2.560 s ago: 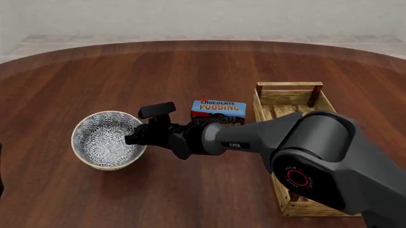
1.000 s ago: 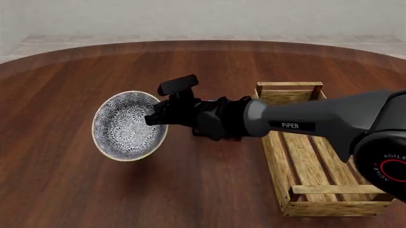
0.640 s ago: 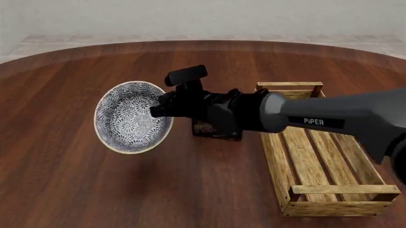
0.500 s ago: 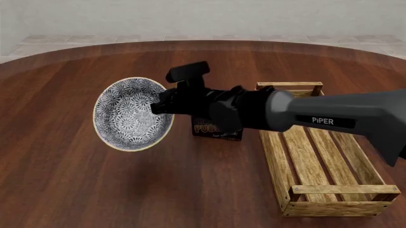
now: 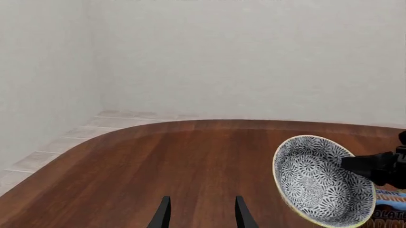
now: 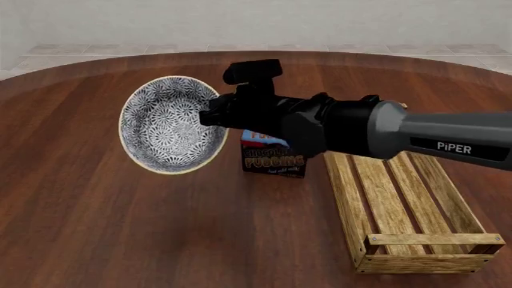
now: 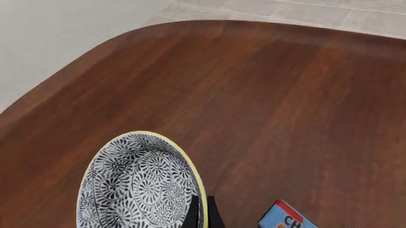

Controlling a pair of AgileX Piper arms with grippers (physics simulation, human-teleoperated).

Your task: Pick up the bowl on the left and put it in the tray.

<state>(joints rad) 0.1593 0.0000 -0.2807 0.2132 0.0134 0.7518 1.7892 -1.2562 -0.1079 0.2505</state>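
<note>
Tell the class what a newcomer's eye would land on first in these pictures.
The patterned bowl, held tilted in the air by the right gripper clamped on its rim, left of centre. Beside it stands the pudding box, and the empty wooden tray lies at the table's right.

A chocolate pudding box (image 6: 273,158) stands upright on the brown wooden worktop (image 6: 120,228), near the worktop's middle.
</note>
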